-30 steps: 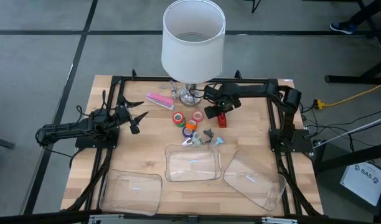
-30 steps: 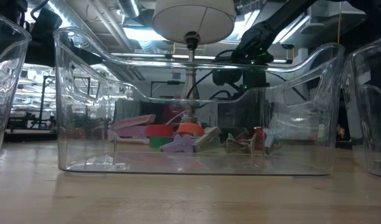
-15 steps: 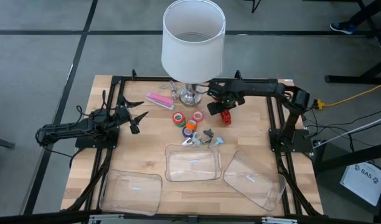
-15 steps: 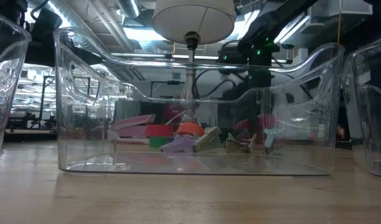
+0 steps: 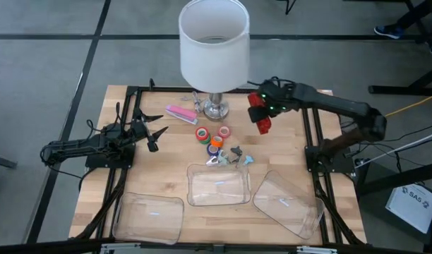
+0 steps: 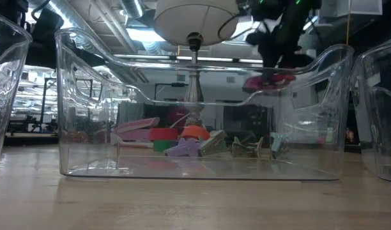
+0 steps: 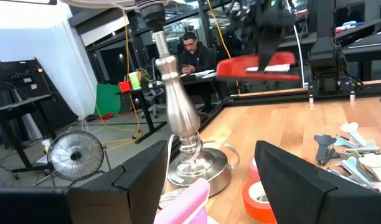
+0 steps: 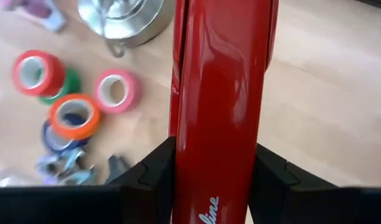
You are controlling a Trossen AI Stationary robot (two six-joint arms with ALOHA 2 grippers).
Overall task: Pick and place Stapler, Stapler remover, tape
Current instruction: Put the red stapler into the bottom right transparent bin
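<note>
Right wrist view: red stapler point(image 8: 221, 112) between fingers point(image 8: 154, 171)

Grey floor point(image 5: 46, 42) with dark seams around the wooden table point(image 5: 170, 152). Behind: workshop, ceiling strip lights point(image 6: 135, 9), floor fan point(image 7: 72, 158), white panel point(image 7: 35, 68), seated person point(image 7: 193, 53) at a bench.
</note>
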